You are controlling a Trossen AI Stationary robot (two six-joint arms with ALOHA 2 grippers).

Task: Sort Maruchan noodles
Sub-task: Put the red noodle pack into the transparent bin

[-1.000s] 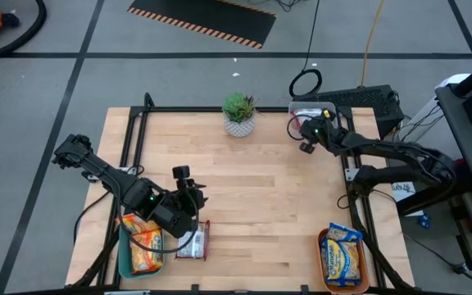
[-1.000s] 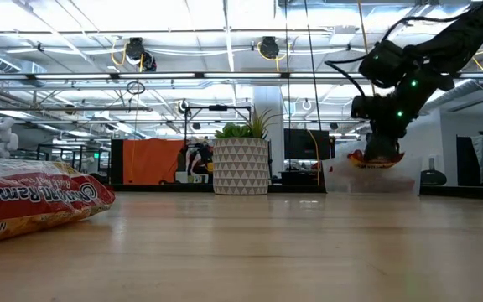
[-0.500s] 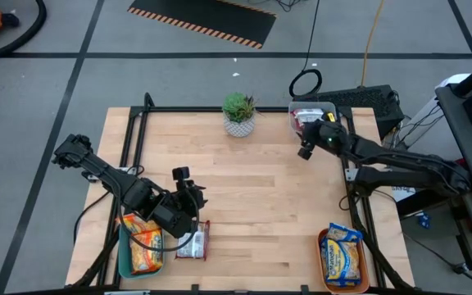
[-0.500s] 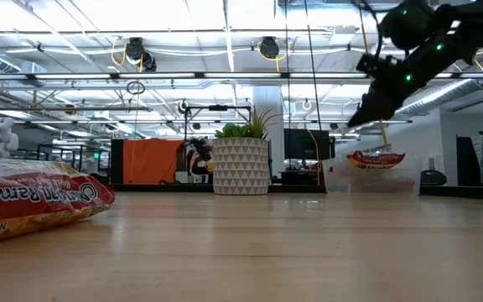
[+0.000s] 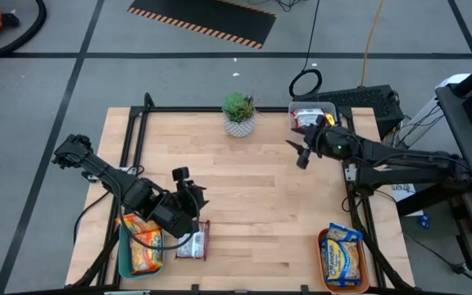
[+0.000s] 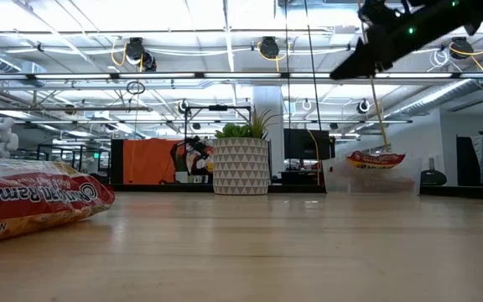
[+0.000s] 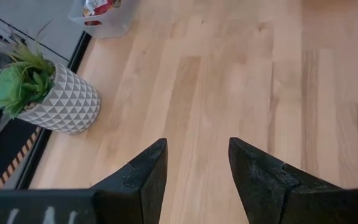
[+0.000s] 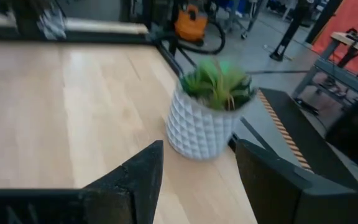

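On the far left I see my left arm held high over the left side of the wooden table (image 5: 260,205). The left gripper (image 5: 188,190) has its two fingers partly apart with only bare wood between them, so it holds nothing. Under that arm sits the teal tray (image 5: 125,260) with an orange noodle packet (image 5: 144,250) in it. Just beside the tray, a white-and-red packet (image 5: 193,242) lies flat on the table. In the middle at the back stands a little plant in a white pot (image 5: 238,115). To the right of it, in the back corner, is the clear tub (image 5: 313,112) with a red packet (image 5: 305,117) inside. My right gripper (image 5: 301,155) hangs in the air just in front of the tub, fingers parted and empty. At the near right corner, the orange tray (image 5: 323,256) holds a yellow-and-blue packet (image 5: 342,254)
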